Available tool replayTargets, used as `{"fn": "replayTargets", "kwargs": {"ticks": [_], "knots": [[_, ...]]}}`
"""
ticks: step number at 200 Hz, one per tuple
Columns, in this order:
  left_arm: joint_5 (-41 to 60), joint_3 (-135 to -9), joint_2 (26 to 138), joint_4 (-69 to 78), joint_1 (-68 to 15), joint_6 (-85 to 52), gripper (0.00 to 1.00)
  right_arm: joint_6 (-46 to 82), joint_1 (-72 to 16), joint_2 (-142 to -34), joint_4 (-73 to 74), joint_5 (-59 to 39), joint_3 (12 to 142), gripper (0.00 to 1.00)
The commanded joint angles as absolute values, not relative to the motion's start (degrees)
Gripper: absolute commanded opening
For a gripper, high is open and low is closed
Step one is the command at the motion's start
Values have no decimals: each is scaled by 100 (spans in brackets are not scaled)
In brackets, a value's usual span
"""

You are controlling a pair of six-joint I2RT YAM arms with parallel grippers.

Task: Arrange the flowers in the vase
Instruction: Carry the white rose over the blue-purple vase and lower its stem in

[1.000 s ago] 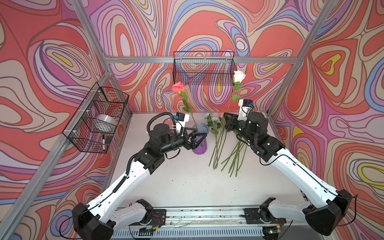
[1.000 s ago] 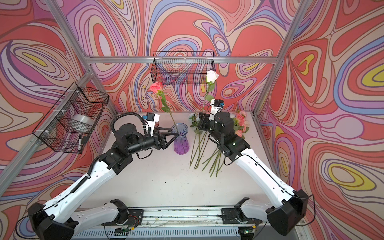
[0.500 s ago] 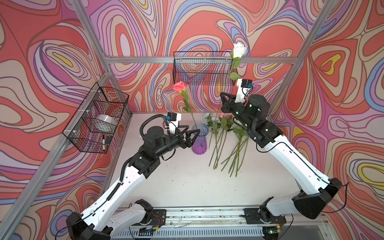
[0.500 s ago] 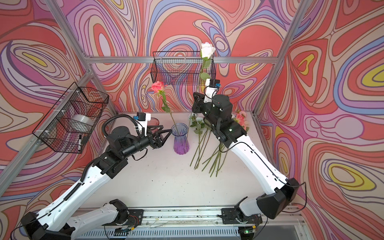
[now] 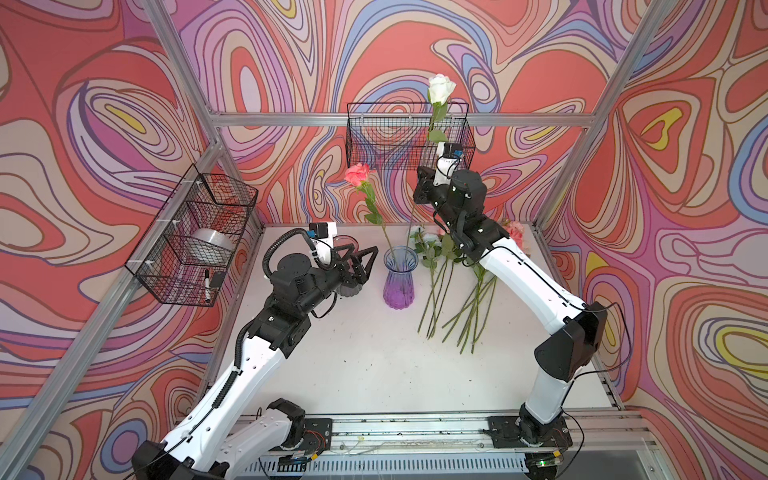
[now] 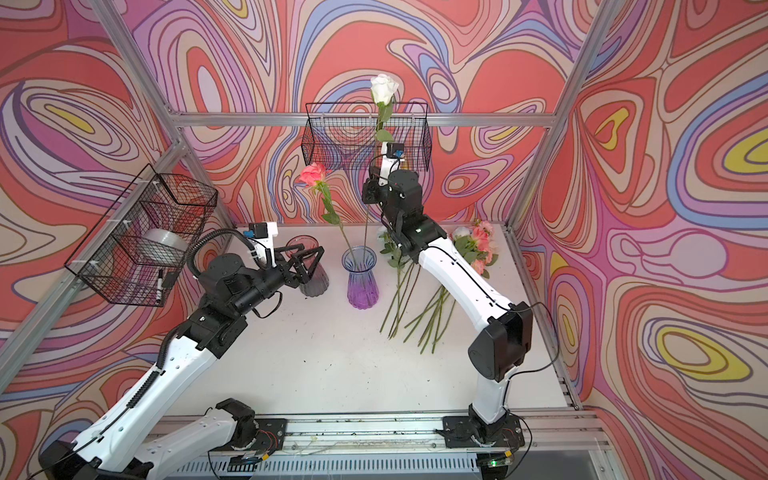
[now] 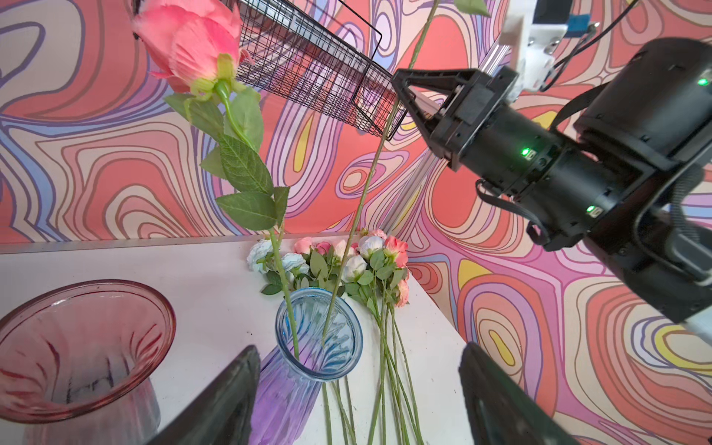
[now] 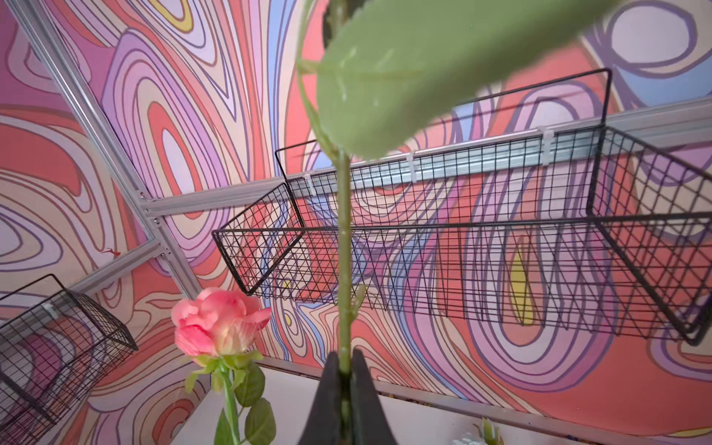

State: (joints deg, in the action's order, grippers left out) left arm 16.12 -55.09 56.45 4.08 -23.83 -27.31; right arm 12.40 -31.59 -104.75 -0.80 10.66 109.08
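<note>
- Raised over the last second, the white long-stemmed rose (image 5: 441, 88) is now carried with its head above the rim of the black wire basket (image 5: 409, 137) on the back wall.
- Over the same second the left gripper (image 5: 365, 252) has been drawn back from the ribbed glass vase (image 5: 399, 282), which is blue at the rim and purple at the base.
- The right gripper (image 8: 345, 370) is seen clenched on the thin green stem of the white long-stemmed rose, roughly midway along it.
- The stem is held nearly upright, and in the left wrist view its lower end is seen inside the mouth of the ribbed glass vase (image 7: 319, 335).
- The left gripper (image 6: 312, 253) is held released and empty, just beside the ribbed glass vase but apart from it.
- A pink rose (image 6: 313, 174) is already stood in the ribbed glass vase, leaning away from the right arm.
- The loose roses (image 5: 457, 307) are left lying on the white counter (image 5: 374, 365) beside the vase, under the right arm.
- A red-tinted glass vase (image 7: 77, 346) is seen empty behind the left gripper.
</note>
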Motion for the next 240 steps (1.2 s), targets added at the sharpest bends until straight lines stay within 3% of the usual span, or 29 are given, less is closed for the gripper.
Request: {"fn": "replayTargets", "kwargs": {"ticks": [1,27,81,240], "knots": [[1786,-5464,5681,655,-2293,-2853,82,1099,-3188,-10537,155,998,10971,0],[1854,-5478,5713,648,-2208,-2852,82,1146,-3261,-10304,431,639,10202,0],[1942,-5410,5844,784,-2179,-2823,82,808,-3829,-9662,642,940,8522,2],[2268,-5466,6218,827,-2173,-2947,81,2307,-3981,-9077,-295,1757,7961,30]]}}
